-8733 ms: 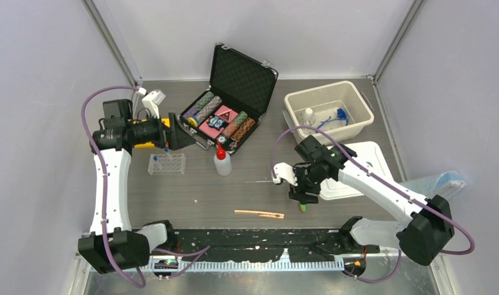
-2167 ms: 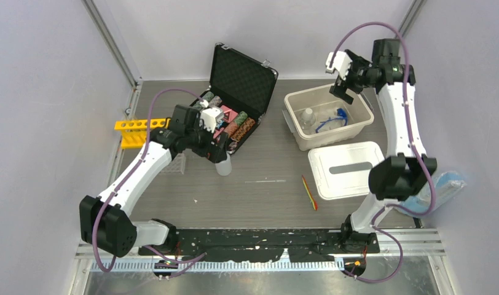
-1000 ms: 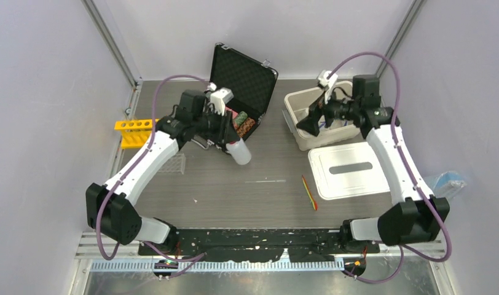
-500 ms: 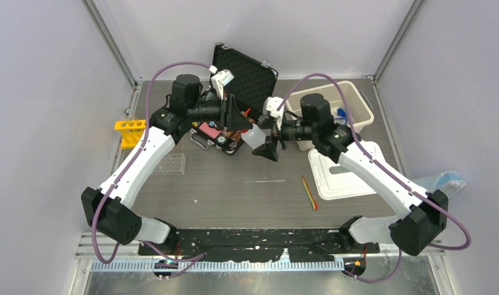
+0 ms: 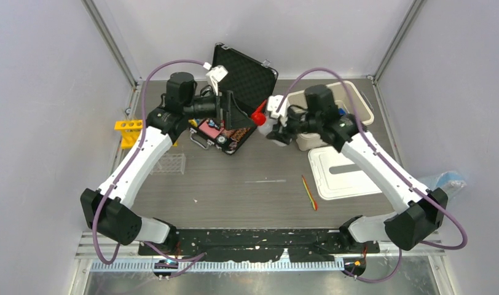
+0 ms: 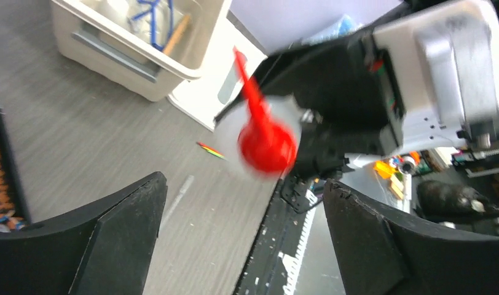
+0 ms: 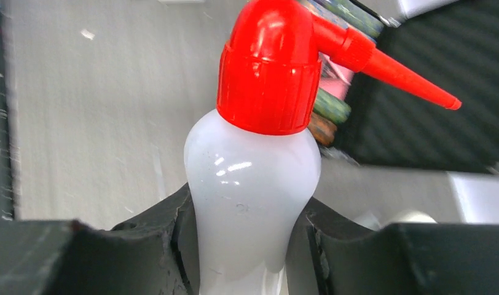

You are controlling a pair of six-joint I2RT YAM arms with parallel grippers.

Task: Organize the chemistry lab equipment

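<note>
R gripper [image 7: 247, 252] clenched on squeeze bottle [image 7: 250, 178], low on body. Bottle in air between poker case [image 5: 244, 80] and bin [image 5: 357, 98]. L gripper [image 6: 241, 193] spread wide, grasping nothing; bottle just beyond its tips.

Risks as we judge:
- Soft wall: harder squeeze may squirt contents or let bottle slip.
- Red spout [image 7: 382, 64] points toward the back, could snag on swing to bin.
- Low grip, so bottle may tilt.

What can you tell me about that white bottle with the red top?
The squeeze bottle is glossy, milky white plastic, pear-shaped, with a ribbed red cap and a long tapered spout angled off sideways. The right gripper clamps its lower body, holding it in the air beside the open black case, cap toward the left gripper, which is open and not touching it.
</note>
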